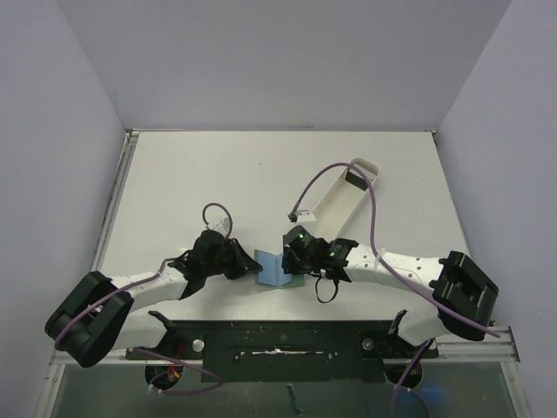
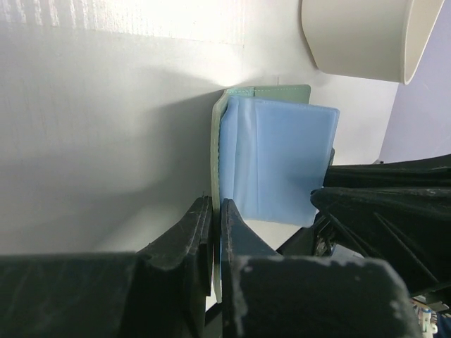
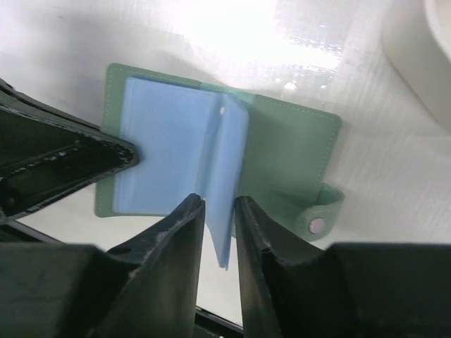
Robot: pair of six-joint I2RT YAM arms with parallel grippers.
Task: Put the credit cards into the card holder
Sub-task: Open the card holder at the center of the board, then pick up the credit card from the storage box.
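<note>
Your left pincer is clamped on the holder cover; the right pincer is opening around a blue pocket leaf. The tray sits at 1 o'clock.

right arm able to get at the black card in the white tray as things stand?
Probably, but not right away. The right gripper is opening around a blue pocket leaf of the card holder and must move clear first. The tray lies just behind it on its own side, top open, a black card at the far end.

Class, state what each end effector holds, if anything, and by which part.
Left end effector pinches the card holder by its green cover edge; right end effector holds nothing, a blue inner pocket sleeve loose between its open fingers.
</note>
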